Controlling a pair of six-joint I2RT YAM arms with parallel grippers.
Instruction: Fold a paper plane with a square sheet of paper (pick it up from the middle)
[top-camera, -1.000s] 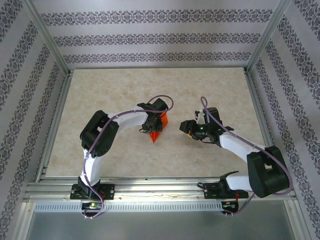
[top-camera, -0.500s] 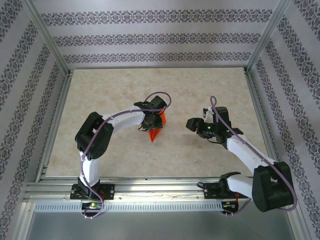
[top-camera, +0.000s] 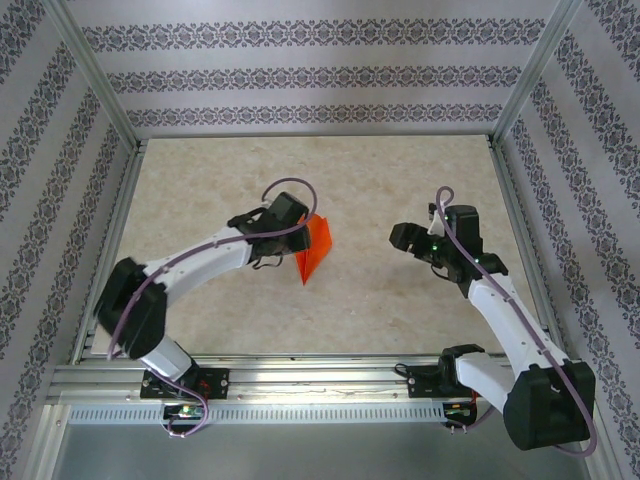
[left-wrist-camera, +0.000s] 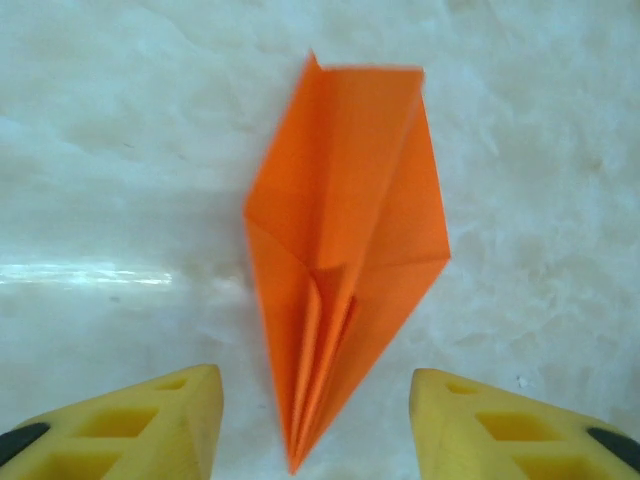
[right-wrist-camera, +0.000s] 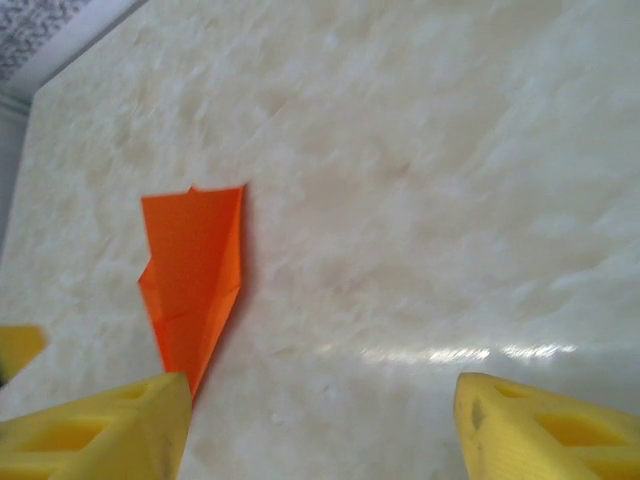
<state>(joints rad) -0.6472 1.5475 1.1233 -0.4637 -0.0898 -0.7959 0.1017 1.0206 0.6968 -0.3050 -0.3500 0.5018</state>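
The paper plane (top-camera: 314, 250) is a bright orange folded dart lying flat on the marble tabletop, its pointed tip toward the near edge. My left gripper (top-camera: 283, 240) hovers just to its left, open and holding nothing. In the left wrist view the paper plane (left-wrist-camera: 340, 250) lies ahead with its tip between the yellow fingertips (left-wrist-camera: 170, 420), and the left gripper (left-wrist-camera: 315, 430) touches none of it. My right gripper (top-camera: 405, 238) stands open well to the right of the plane. From the right wrist, the paper plane (right-wrist-camera: 195, 270) is off to the left of the open right gripper (right-wrist-camera: 320, 430).
The marble tabletop (top-camera: 400, 180) is bounded by an aluminium frame (top-camera: 120, 230) and patterned walls on three sides. One yellow fingertip (right-wrist-camera: 15, 345) of the left gripper pokes in at the left edge of the right wrist view.
My left gripper has opened and drawn back to the left, leaving the paper plane lying on the table. My right gripper has moved away to the right and opened wider.
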